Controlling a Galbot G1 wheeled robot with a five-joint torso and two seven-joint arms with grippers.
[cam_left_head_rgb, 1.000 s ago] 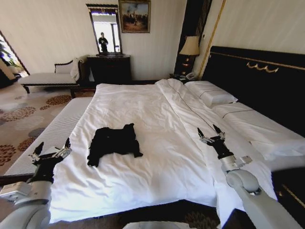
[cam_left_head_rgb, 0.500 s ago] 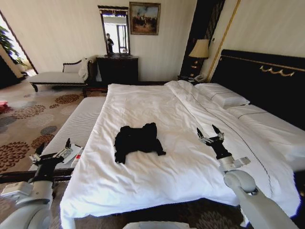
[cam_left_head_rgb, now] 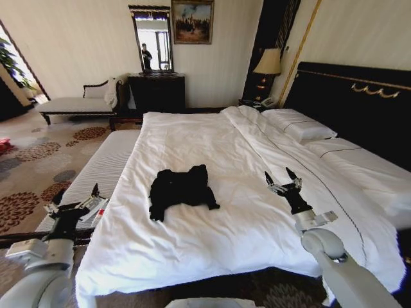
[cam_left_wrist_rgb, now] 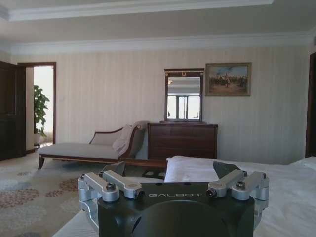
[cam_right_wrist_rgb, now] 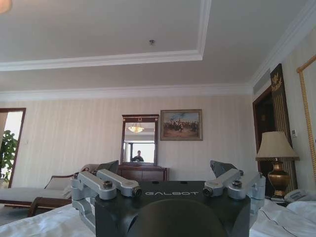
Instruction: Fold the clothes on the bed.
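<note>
The bed [cam_left_head_rgb: 359, 109], with a tall dark headboard trimmed in gold, carries a white duvet [cam_left_head_rgb: 212, 224] spread over it, white pillows [cam_left_head_rgb: 300, 125] lined along the headboard, and a crumpled black T-shirt [cam_left_head_rgb: 180, 188] lying on the duvet near its middle.

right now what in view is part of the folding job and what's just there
Job: black T-shirt, crumpled on the bed; left gripper and right gripper, fingers open.
Just there: pillows, lamp, chaise, dresser, mirror, painting.
</note>
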